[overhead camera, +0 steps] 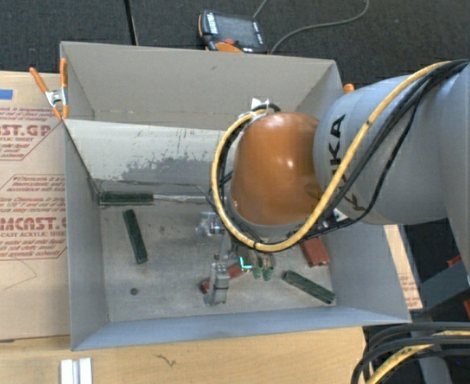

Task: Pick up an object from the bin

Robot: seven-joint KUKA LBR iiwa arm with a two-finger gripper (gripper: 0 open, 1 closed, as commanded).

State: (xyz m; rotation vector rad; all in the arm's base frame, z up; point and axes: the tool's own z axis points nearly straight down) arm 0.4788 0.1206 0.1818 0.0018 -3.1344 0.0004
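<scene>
Grey metal bin (84, 238) | jaws low at front middle; opening: cannot tell; nothing seen held | reddish-brown block (315, 251) and dark green bar (307, 287) just right, on bin floor | pick not yet done; grasp and lift left

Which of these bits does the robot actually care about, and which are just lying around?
Job: gripper, low over the front of the grey bin; red-brown block and dark green bar to its right in view.
Lying about: left green bar; rear green bar along the back wall; black device behind the bin.
</scene>
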